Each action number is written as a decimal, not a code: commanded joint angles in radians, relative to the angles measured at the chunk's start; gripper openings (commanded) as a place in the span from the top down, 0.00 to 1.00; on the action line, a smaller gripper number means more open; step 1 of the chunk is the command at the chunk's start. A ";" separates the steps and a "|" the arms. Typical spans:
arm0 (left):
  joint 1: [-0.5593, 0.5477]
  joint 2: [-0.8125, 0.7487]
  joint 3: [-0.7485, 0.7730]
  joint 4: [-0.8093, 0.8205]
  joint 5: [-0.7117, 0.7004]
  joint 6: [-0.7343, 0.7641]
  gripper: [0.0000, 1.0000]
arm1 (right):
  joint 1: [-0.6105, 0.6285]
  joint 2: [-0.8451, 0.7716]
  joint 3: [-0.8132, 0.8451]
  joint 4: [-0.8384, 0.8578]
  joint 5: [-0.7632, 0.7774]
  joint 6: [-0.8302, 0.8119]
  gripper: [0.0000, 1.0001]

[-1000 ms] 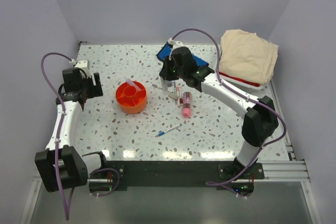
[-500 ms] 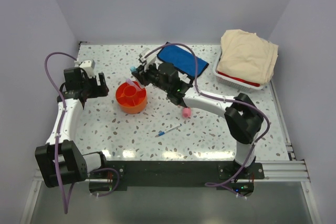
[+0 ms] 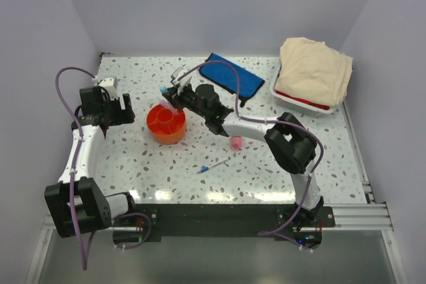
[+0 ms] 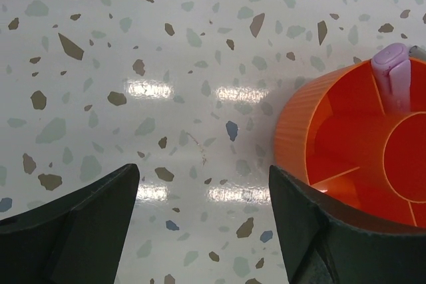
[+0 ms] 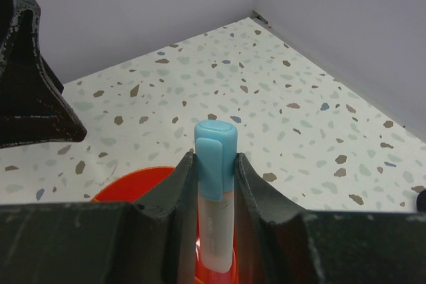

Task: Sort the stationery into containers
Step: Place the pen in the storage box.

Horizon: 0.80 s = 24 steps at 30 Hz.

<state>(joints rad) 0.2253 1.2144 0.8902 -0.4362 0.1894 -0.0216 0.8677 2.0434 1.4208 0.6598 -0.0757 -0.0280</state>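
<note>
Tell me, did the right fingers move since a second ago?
Yes. The right fingers, shut on the blue-capped marker, moved left, away from the blue pouch, and now hang over the orange tub's far rim.

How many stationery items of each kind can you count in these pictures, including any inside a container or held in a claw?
Markers: 2 (lilac marker in the orange tub, blue-capped marker in the right claw)
Pink tube: 1
Thin pen: 1
Total: 4 in view
</note>
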 commanded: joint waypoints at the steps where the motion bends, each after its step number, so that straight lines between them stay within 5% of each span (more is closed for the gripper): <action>1: 0.013 0.008 0.029 0.005 -0.013 0.017 0.16 | -0.001 0.014 0.033 0.130 -0.015 -0.013 1.00; 4: 0.016 0.014 0.030 0.004 -0.021 0.017 0.16 | -0.001 0.020 0.026 0.120 -0.004 -0.013 0.98; 11: 0.025 0.016 0.035 0.011 -0.045 0.017 0.16 | -0.001 -0.018 -0.022 0.083 -0.018 -0.013 0.69; 24: 0.049 -0.041 0.030 0.050 -0.035 -0.001 0.16 | -0.010 -0.190 -0.013 -0.196 0.016 -0.036 0.48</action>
<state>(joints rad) 0.2577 1.2152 0.8902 -0.4324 0.1497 -0.0158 0.8677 1.9442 1.3830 0.5327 -0.0963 -0.0391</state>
